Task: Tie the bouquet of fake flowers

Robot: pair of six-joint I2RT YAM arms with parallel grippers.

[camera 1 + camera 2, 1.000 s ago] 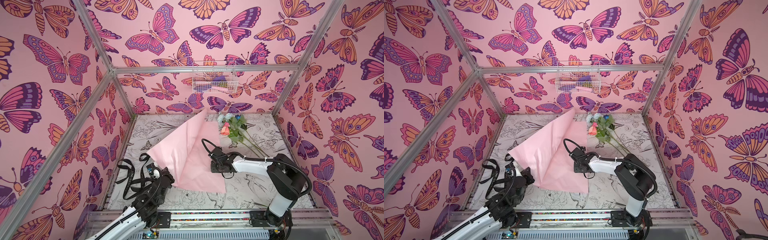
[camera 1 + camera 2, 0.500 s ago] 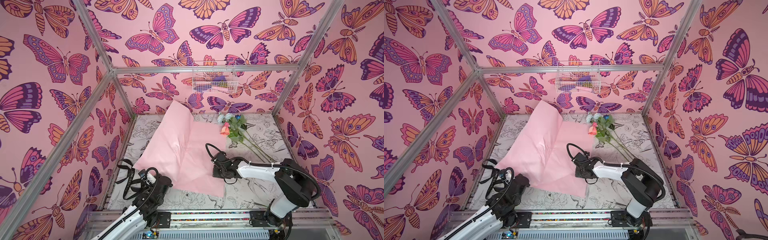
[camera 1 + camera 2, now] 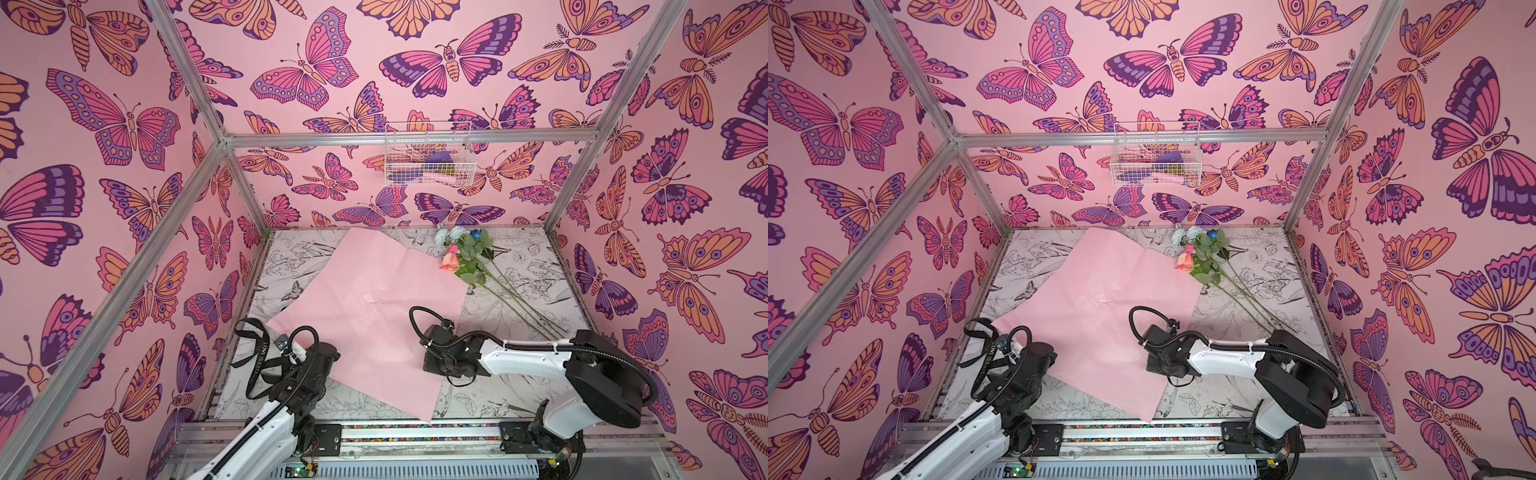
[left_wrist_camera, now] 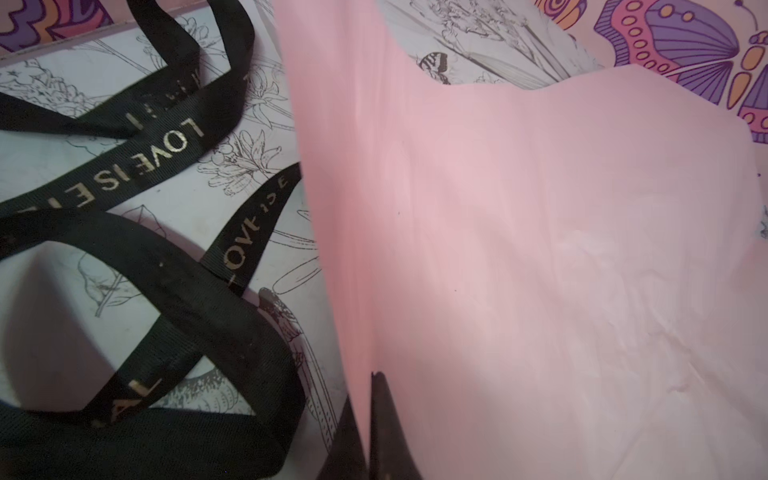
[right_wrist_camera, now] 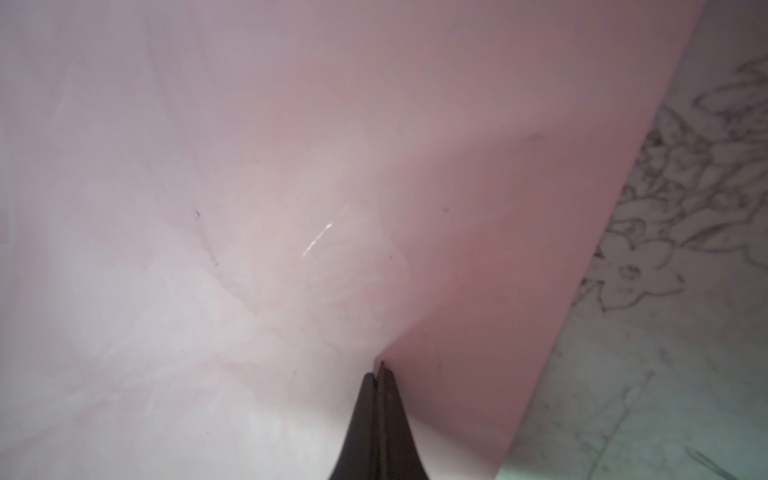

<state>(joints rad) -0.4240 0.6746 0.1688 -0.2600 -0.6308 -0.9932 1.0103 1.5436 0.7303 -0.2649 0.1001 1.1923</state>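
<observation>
Both jaws are pinched narrow on the sheet. The left gripper (image 4: 365,401) has the near-left edge of the wrapping paper (image 3: 374,299) running between its fingers. The right gripper (image 5: 377,372) is nipped onto a small pucker just inside the opposite edge, and the paper creases into its tips. My read is that two grips on opposite sides let the arms pull the sheet taut and drag or flatten it as one piece. It's thin, matte pink, floppy stock with faint crumple marks, so a single grip would just fold it. The sheet bellies up off the mat ahead of the left gripper, so it isn't fully flat. The flowers (image 3: 465,253) are loose, not gathered or wrapped. They lie well ahead of the right gripper and to its outer side, past the sheet's far edge, with the coral bloom just beside that edge. Their long, thin, wiry stems (image 3: 511,299) trail back on the printed mat (image 3: 536,266) toward the right arm. The black woven ribbon (image 4: 166,149) with gold lettering sits in loose loops just outboard of the left gripper, untouched. Tying looks a long way off.
</observation>
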